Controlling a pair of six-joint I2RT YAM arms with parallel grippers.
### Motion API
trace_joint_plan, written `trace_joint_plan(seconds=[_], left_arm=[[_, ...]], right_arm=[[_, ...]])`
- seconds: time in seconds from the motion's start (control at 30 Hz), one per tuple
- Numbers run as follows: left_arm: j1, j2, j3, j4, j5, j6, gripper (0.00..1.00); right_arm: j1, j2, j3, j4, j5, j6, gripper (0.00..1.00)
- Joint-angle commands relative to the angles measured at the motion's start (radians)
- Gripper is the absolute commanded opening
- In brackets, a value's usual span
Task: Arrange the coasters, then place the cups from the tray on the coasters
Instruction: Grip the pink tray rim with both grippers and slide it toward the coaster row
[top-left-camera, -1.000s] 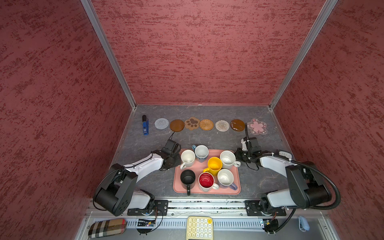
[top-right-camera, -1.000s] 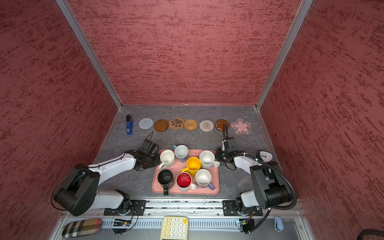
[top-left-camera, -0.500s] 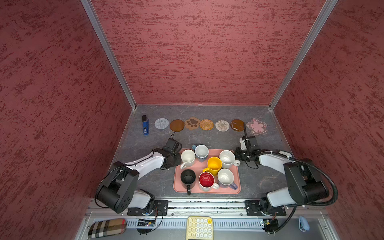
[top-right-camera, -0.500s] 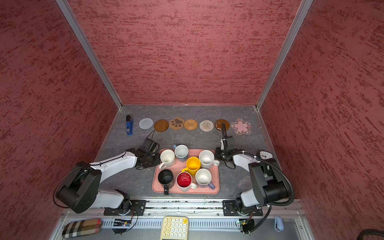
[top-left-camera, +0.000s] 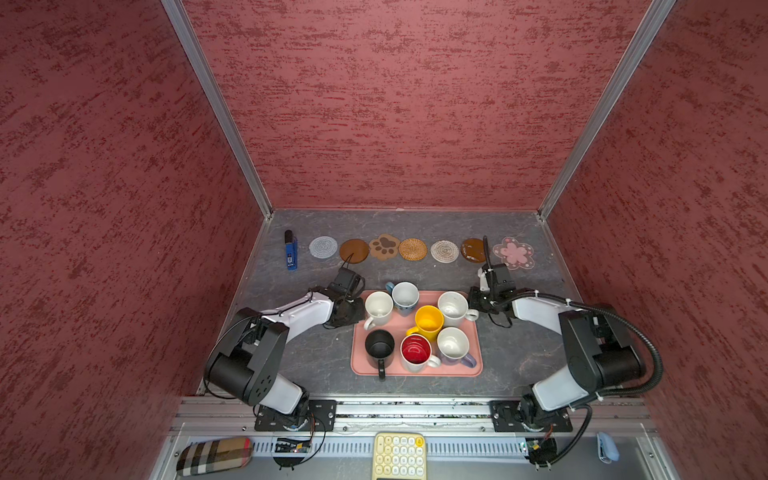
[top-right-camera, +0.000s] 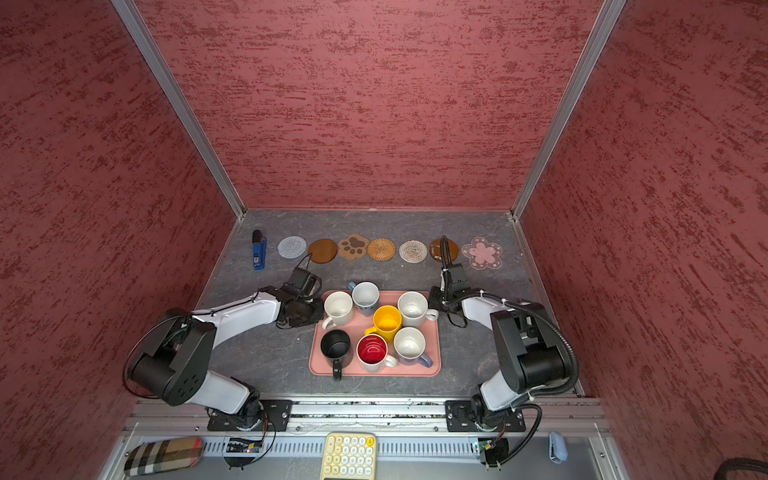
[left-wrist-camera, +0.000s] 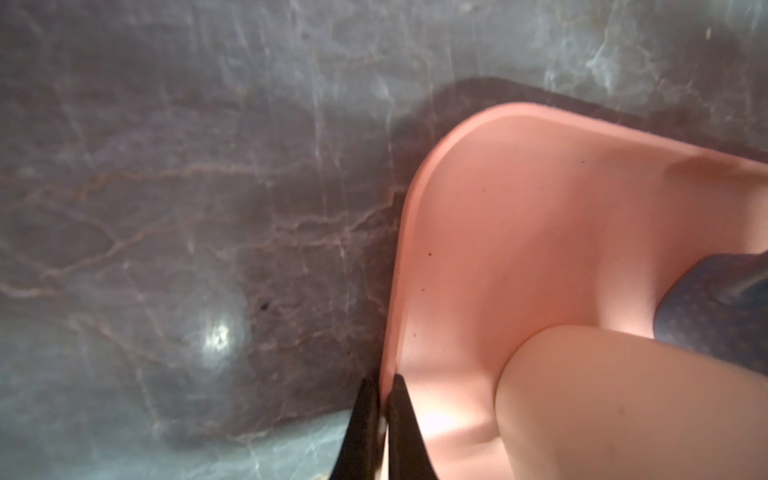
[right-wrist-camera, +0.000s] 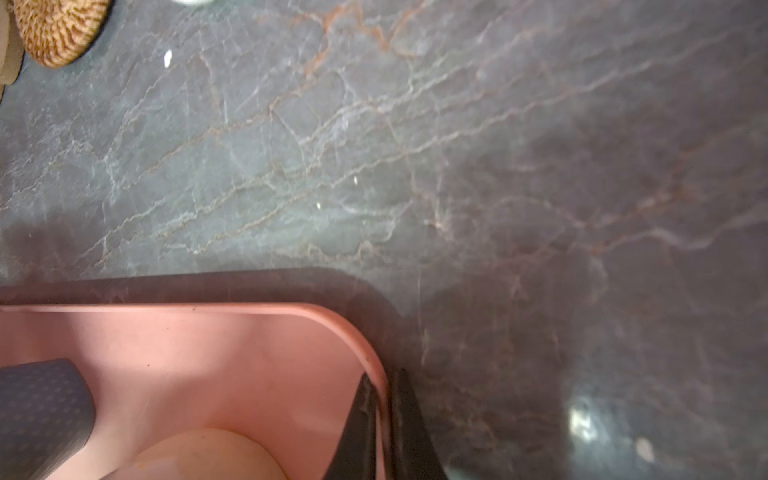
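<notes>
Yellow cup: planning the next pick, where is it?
In both top views the yellow cup stands centrally on the tray, left of a white cup and behind the red-lined cup.

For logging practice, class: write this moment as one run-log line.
left jaws: shut on tray rim | right jaws: shut on opposite rim | cups: all seven on tray | coasters: row of seven, bare

Mottled red walls (top-left-camera: 415, 104), grey marbled tabletop (top-left-camera: 415, 224)
</notes>
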Motion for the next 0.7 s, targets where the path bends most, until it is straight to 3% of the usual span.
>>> trace_joint_plan(seconds=[0.0, 0.67], left_arm=[[0.017, 0.074, 0.026, 0.143, 0.063, -0.055, 0.0], [0.107, 0.268, 0.277, 0.086, 0.111, 0.018, 0.0]], right_arm=[[0.011, 0.06, 0.043, -0.01, -0.019, 0.056, 0.0], [-0.038, 0.244, 0.284, -0.066, -0.016, 0.041, 0.0]])
